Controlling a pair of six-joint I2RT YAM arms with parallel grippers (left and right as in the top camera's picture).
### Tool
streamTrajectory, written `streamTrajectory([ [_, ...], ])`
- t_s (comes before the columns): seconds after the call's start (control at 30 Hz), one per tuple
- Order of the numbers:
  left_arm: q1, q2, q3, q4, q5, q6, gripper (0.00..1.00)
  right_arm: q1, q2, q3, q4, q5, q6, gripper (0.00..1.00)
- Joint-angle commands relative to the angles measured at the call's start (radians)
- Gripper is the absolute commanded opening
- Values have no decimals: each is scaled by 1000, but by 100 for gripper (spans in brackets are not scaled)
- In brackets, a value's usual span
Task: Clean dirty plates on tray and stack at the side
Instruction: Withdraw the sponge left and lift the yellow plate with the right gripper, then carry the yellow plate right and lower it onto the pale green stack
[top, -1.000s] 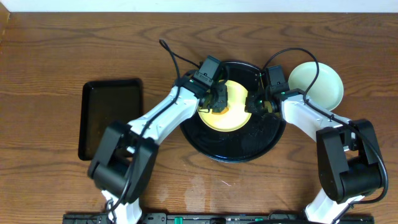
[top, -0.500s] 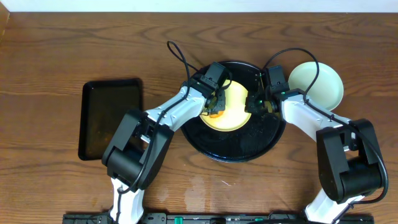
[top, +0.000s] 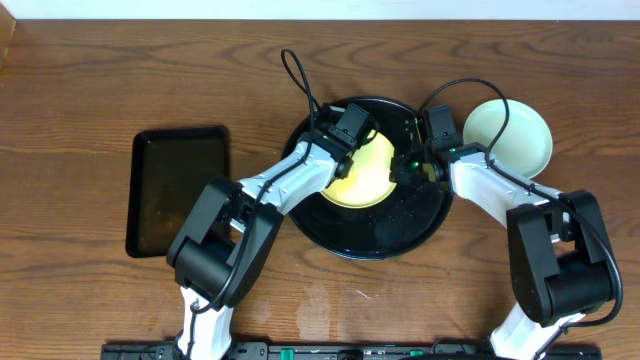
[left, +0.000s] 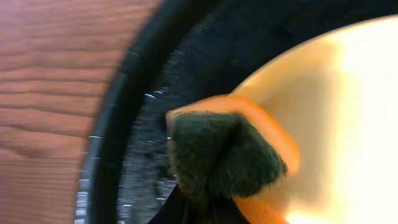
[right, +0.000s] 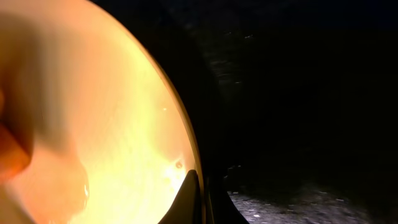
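Note:
The pale yellow plate (top: 368, 175) lies in the round black tray (top: 400, 235). My left gripper (top: 343, 155) is shut on an orange sponge with a dark green scouring face (left: 224, 155), pressed at the plate's far-left edge (left: 336, 93) next to the tray's rim (left: 115, 124). My right gripper (top: 408, 168) is shut on the plate's right rim; one finger (right: 191, 196) lies on the plate's top face (right: 93, 106), with the dark tray (right: 298, 93) beside it. A pale green plate (top: 510, 135) sits on the table right of the tray.
A smaller black rectangular tray (top: 178, 190) lies on the wooden table at the left. Both arms' cables arch over the far side of the round tray.
My left gripper has carried the sponge from the plate's left side toward its far edge. The right gripper and the plate have stayed in place.

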Motion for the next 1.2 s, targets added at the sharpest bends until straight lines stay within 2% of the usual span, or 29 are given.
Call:
streamTrajectory([
  [0.0, 40, -60, -7, -22, -227, 26, 8, -4, 13, -12, -30, 55, -5, 1],
  [0.13, 49, -153, -7, -17, -227, 11, 8, -4, -48, -12, -51, 56, -23, 1],
  [0.3, 82, -300, -8, -59, -203, -91, 8, -4, -157, -12, -89, 64, -79, 1],
  [0.5, 160, -447, -8, -204, 63, -129, 8, -3, -333, -12, -159, 167, -172, 1],
  [0.63, 202, -453, -8, -285, 264, -129, 8, -3, -446, -12, -197, 245, -259, 1],
  [0.7, 209, -444, -11, -315, 319, -129, 8, -3, -502, -12, -206, 299, -296, 1],
  [0.8, 208, -437, -20, -327, 356, -129, 8, -3, -565, -12, -208, 396, -337, 1],
  [1.0, 206, -436, -43, -319, 423, -129, 8, -3, -640, -12, -168, 643, -538, 1],
  [1.17, 206, -431, -45, -314, 441, -129, 8, -3, -642, -12, -139, 655, -660, 1],
])
